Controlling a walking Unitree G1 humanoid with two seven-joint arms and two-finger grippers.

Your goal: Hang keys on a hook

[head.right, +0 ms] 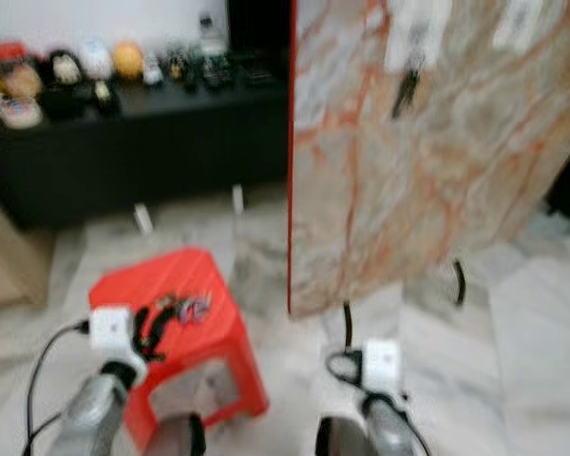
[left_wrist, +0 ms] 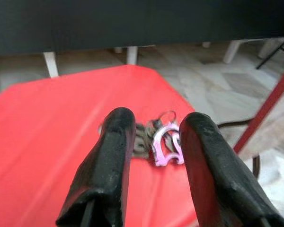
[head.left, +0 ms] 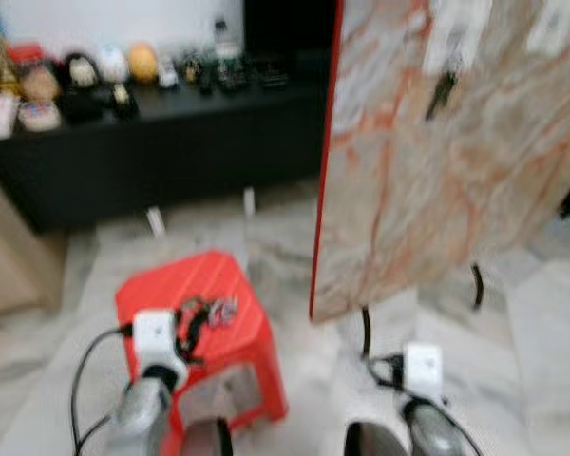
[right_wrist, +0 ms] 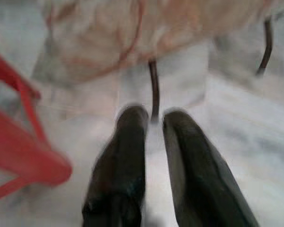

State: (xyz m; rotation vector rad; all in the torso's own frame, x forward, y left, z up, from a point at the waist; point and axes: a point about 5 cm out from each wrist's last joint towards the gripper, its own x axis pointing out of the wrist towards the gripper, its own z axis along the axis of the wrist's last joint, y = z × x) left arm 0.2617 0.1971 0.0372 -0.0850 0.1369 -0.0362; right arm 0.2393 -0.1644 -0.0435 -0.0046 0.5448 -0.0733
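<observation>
the keys (left_wrist: 162,141) are lying on the red stool (head.left: 176,285) near its far right edge, and the left gripper (left_wrist: 154,158) is hovering just short of them with its fingers spread. it should be coming down straddling the bunch, closing on the ring. the right gripper (right_wrist: 154,118) is hanging over the floor, fingers slightly parted.

Left gripper (head.left: 192,328) is hovering over the red plastic stool (head.left: 185,285), just short of the bunch of keys (head.left: 218,311) lying on its seat. The marble-patterned board (head.left: 437,161) stands tilted on the right, something dark hanging near its top. The right arm (head.left: 426,399) hangs low over the pale floor (head.left: 541,342).
</observation>
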